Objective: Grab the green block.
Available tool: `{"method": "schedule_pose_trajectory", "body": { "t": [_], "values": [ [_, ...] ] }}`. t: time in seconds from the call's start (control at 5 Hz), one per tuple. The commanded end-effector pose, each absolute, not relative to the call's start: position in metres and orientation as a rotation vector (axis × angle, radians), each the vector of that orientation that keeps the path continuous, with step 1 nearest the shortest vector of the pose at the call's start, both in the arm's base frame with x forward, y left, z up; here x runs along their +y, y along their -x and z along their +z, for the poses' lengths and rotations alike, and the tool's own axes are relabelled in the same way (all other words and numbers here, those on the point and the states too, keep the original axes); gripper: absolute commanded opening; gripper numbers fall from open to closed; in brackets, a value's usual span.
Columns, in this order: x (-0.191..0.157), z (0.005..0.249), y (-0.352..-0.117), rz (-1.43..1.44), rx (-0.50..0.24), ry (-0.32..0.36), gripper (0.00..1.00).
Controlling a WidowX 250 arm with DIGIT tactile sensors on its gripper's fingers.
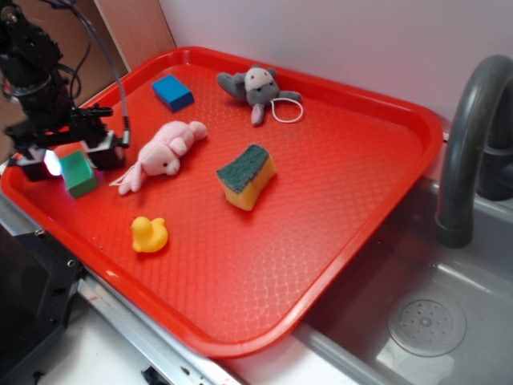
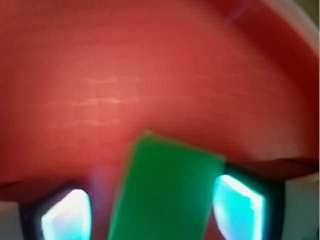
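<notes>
the gripper (image 1: 72, 160) sits over the near-left corner of the red tray (image 1: 337, 184), with the green block (image 1: 79, 174) between its two fingers. in the wrist view the green block (image 2: 165, 192) stands tilted in the middle, with a glowing cyan pad (image 2: 67, 215) on one side and another on the other side; a sliver of red shows between the block and the left pad, while the right pad lies just beside or against the block's edge, so i cannot tell whether the fingers are actually pinching it or only bracketing it. the wrist picture is blurred. the block rests at the tray's left edge, close to the rim. to its right lies a pink plush (image 1: 164, 155), and nearer the front a yellow rubber duck (image 1: 149, 235). a yellow sponge with a dark green top (image 1: 246, 176) sits near the tray's middle, a blue block (image 1: 173, 92) and a grey plush mouse (image 1: 258, 91) lie toward the far side. a grey faucet (image 1: 473, 144) rises over the sink (image 1: 425, 321) at the right.
</notes>
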State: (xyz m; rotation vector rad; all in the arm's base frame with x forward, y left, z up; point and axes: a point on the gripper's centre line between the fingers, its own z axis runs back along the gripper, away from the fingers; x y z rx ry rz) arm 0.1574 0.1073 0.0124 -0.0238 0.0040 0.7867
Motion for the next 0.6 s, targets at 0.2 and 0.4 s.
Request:
{"method": "schedule_pose_trajectory", "body": {
  "t": [0.2, 0.4],
  "values": [
    [0.111, 0.015, -0.160, 0.602, 0.039, 0.012, 0.00],
    [0.109, 0.027, -0.158, 0.498, 0.035, -0.049, 0.00]
  ]
}}
